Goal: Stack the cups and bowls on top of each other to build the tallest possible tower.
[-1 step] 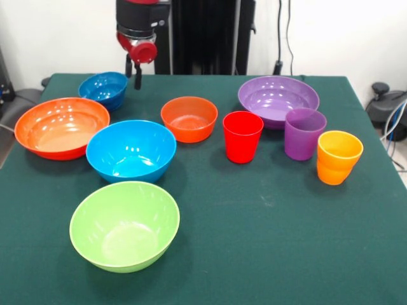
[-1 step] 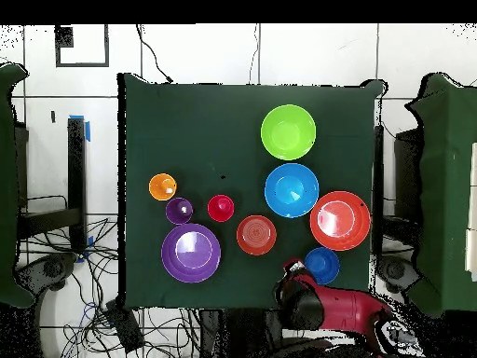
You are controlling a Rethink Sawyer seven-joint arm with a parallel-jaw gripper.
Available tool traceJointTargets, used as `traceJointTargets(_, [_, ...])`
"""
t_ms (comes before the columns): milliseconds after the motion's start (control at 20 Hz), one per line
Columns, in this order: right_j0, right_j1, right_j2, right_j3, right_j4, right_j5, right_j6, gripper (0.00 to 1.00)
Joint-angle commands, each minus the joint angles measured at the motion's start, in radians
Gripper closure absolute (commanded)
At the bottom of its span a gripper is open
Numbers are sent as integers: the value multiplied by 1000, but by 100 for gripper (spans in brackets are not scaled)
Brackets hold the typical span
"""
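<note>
Cups [image 1: 305,134] and bowls [image 1: 131,150] all sit apart on the green table [image 1: 267,241]; we see 3 cups in a row beside the purple bowl [image 1: 278,99], nothing stacked. Our gripper [image 1: 133,71] hangs beside the dark blue bowl [image 1: 103,89], holding nothing; we cannot tell how wide it stands.

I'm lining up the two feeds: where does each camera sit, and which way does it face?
Front view: across the table, facing the robot; the gripper hangs just right of the dark blue bowl.
Overhead view: above, looking straight down; the red arm enters at the bottom edge.
Shared: all bowls and cups, such as the lime green bowl, turned half round.
</note>
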Motion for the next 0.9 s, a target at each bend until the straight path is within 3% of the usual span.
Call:
traceJointTargets(50, [-47, -16, 177, 42, -2, 156, -93, 0])
traceJointTargets(300, [-151, -33, 278, 82, 25, 215, -110, 0])
traceJointTargets(500, [-185, -44, 314, 93, 25, 243, -116, 0])
traceJointTargets(750, [-210, -49, 346, 102, 16, 266, -119, 0])
traceJointTargets(900, [-184, -47, 321, 83, -27, 265, -128, 0])
